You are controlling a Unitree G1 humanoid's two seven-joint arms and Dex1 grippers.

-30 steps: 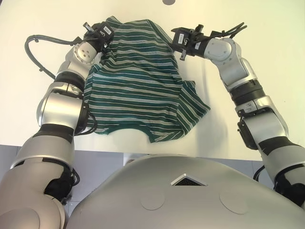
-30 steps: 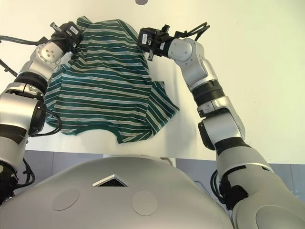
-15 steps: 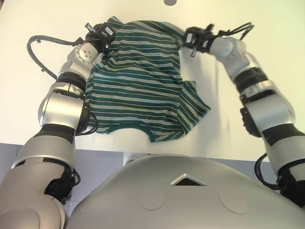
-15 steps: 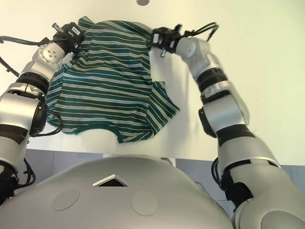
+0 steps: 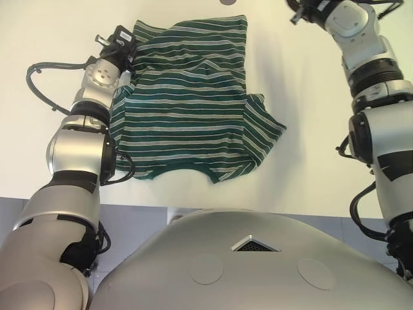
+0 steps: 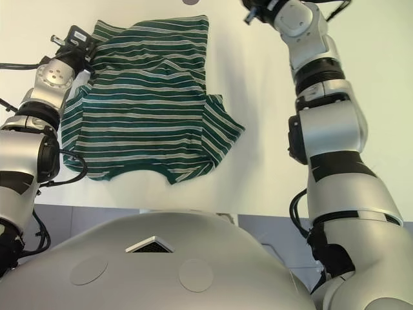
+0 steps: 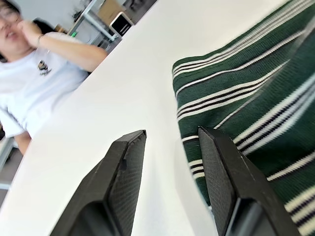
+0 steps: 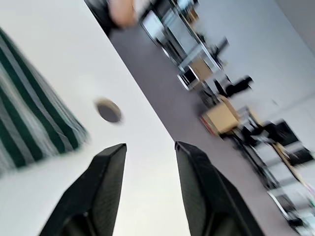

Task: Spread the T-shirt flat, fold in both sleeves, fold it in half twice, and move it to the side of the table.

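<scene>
Looks like the spreading step's nearly done: the T-shirt (image 5: 187,103) lies mostly flat on the counter (image 5: 310,161), the left tool (image 7: 172,133) gaping beside its far-left corner, the right tool (image 8: 150,145) gaping and empty past the far-right one, so next probably means smoothing that rumpled left sleeve (image 5: 264,129).

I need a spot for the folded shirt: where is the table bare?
Widest bare table lies between the T-shirt and the right arm. A narrower strip lies outside the left arm, crossed by a cable. It is crowded at the shirt's far left corner, beside the left pincer.
</scene>
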